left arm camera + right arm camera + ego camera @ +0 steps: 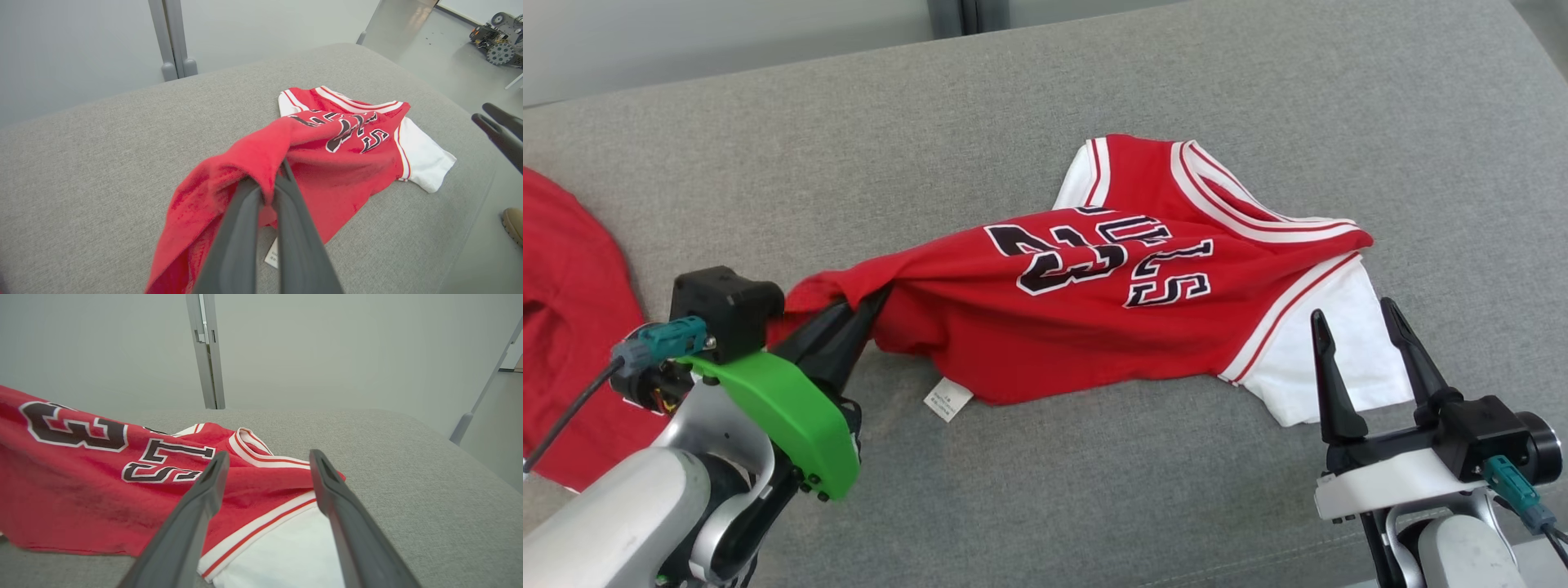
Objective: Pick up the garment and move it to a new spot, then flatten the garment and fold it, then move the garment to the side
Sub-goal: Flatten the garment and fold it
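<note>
left tool clamped on the jersey, right tool spread wide.

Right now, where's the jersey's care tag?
Head view, left of centre: care tag on the grey cushion at the red jersey's near hem, right of the left gripper.

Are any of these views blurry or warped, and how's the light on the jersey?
Head view: sharp, soft even light, faint shadow under the jersey. Left wrist view: the left gripper blurs close to the lens, and the grey cushion edge bows. Right wrist view: the right gripper soft, the lettering crisp.
</note>
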